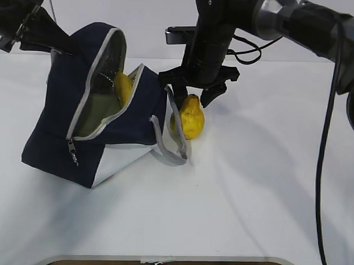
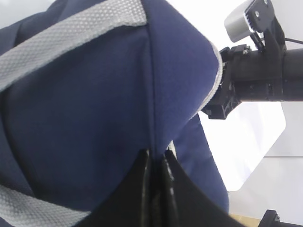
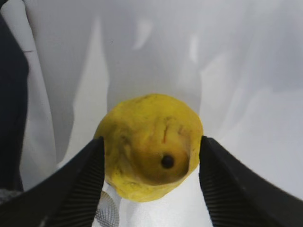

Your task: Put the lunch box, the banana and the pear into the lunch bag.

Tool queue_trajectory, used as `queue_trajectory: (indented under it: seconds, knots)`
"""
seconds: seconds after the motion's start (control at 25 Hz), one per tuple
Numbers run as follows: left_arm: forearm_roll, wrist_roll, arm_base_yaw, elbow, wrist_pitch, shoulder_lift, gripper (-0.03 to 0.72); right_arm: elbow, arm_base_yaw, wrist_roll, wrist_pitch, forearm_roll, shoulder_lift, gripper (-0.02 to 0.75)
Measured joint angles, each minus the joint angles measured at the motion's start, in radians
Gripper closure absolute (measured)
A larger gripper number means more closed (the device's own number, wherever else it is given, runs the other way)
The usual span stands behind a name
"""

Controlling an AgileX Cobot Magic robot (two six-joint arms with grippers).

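In the exterior view, the squat, lumpy yellow pear (image 1: 191, 118) stands on the flat white table (image 1: 250, 193), just beside the big boxy navy cloth lunch bag (image 1: 54, 145). The bag's grey strap handle (image 1: 165, 145) loops down in front of the pear. The right gripper (image 1: 193, 93) hangs right over the pear, with one black finger on each side of its narrow top. The fingers are spread wide and sit close to the pear's neck. The bag's mouth is open, showing a silvery-green lining, and something long and yellow — the banana (image 1: 123, 87) — pokes up inside. At the top left, the left gripper (image 1: 58, 45) is at the back top edge of the bag.

In the left wrist view, the left gripper (image 2: 155, 163) has its two black fingers pressed almost together, pinching a fold of the navy bag (image 2: 85, 123) cloth. A grey strap (image 2: 71, 33) runs across the top of the bag. The right arm (image 2: 265, 75) shows black behind the bag.

In the right wrist view, the pear (image 3: 150, 144) is seen from above, its small dark stem end facing the camera. It sits right between the two ribbed black fingers of the right gripper (image 3: 150, 179) — one finger (image 3: 75, 189) on the left, one on the right. Both are at the pear's sides, and I cannot tell if they squeeze it. A dark edge of the bag (image 3: 12, 109) shows at the left.
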Motion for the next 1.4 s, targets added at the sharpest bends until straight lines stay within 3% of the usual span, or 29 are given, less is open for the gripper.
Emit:
queue_trajectory:
  seconds: [0.24, 0.6, 1.04, 1.2, 1.4]
  knots:
    - [0.000, 0.000, 0.000, 0.000, 0.000, 0.000, 0.688, 0.000, 0.000, 0.002, 0.000, 0.001, 0.000, 0.262]
    - [0.002, 0.000, 0.000, 0.000, 0.000, 0.000, 0.688, 0.000, -0.006, 0.002, -0.002, -0.019, 0.000, 0.450]
    - [0.011, 0.000, 0.000, 0.000, -0.002, 0.000, 0.688, 0.000, -0.006, 0.002, -0.002, -0.048, -0.102, 0.469]
    - [0.012, 0.000, 0.000, 0.000, -0.015, 0.000, 0.688, 0.000, -0.008, 0.000, 0.000, 0.067, -0.198, 0.470]
    - [-0.005, 0.000, 0.000, 0.000, -0.020, 0.000, 0.688, 0.000, -0.008, -0.062, 0.004, 0.333, -0.241, 0.470]
